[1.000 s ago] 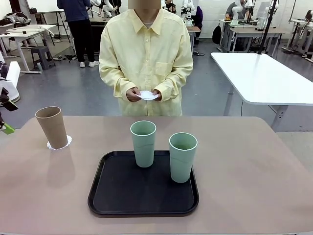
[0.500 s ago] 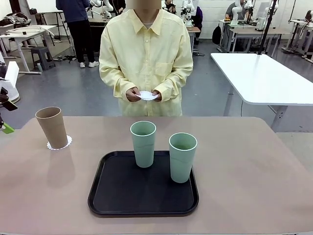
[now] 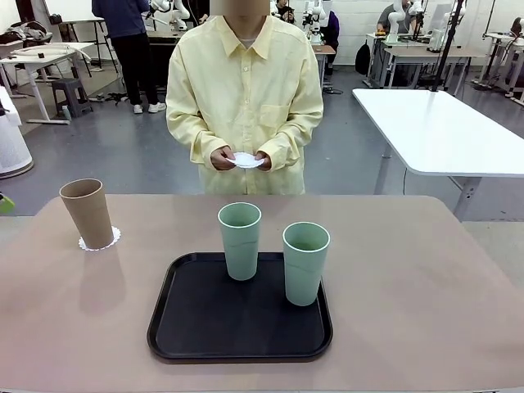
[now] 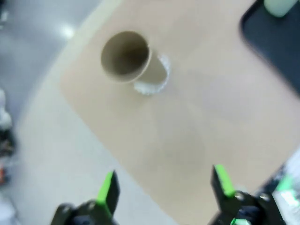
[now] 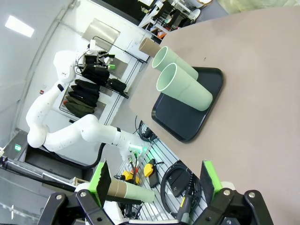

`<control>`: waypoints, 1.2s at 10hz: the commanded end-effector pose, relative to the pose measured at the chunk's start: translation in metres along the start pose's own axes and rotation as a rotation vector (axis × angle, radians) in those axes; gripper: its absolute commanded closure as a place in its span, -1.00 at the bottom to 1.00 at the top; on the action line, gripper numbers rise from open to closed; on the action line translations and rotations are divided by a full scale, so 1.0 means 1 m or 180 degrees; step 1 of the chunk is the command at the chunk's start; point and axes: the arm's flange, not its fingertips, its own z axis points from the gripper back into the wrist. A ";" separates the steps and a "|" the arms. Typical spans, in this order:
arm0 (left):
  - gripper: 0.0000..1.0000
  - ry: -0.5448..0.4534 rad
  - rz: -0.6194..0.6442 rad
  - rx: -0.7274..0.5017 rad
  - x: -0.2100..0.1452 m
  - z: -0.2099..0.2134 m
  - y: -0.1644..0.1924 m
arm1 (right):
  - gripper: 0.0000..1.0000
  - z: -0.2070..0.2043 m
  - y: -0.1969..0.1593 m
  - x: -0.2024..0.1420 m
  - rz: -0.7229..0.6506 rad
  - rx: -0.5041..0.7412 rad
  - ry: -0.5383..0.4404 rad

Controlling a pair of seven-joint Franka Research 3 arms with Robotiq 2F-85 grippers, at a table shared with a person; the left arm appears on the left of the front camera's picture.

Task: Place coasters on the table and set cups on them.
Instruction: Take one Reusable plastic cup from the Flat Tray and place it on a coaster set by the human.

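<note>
A tan-brown cup (image 3: pixel 86 211) stands on a white lacy coaster (image 3: pixel 100 240) at the far left of the beige table (image 3: pixel 426 286). Two mint green cups (image 3: pixel 240 240) (image 3: pixel 305 262) stand upright on a black tray (image 3: pixel 205 327) in the middle. At the far side the person holds another white coaster (image 3: pixel 246 160) in both hands at waist height. My left gripper (image 4: pixel 165 185) is open and hangs above the table's edge, with the tan cup (image 4: pixel 125 57) and its coaster (image 4: pixel 152 84) below and ahead. My right gripper (image 5: pixel 154 180) is open, well off the table, far from the mint cups (image 5: pixel 185 91).
A white-topped table (image 3: pixel 442 131) stands at the back right. Bare beige tabletop lies on both sides of the tray (image 5: pixel 187 122). A green sliver (image 3: pixel 4 202) shows at the picture's left edge. The left arm (image 5: pixel 70 126) appears beyond the table in the right wrist view.
The dark parts of my left gripper at the front view's left edge have drawn out of the picture, leaving a green sliver. The person, cups and tray have not moved.
</note>
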 end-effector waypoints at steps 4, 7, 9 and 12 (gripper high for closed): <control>-1.00 0.0248 0.0380 0.0049 -0.005 0.001 -0.006 | -1.00 0.000 0.000 0.001 0.0042 0.0041 -0.0033; -1.00 -0.0658 0.1213 -0.1640 -0.027 0.009 0.009 | -1.00 0.000 0.000 0.001 0.0042 0.0041 -0.0033; -1.00 -0.1255 0.1762 -0.2210 -0.059 0.009 0.032 | -1.00 0.000 0.000 0.001 0.0042 0.0041 -0.0033; -1.00 -0.1514 0.2262 -0.2880 -0.113 -0.008 0.083 | -1.00 0.000 0.000 0.001 0.0042 0.0041 -0.0033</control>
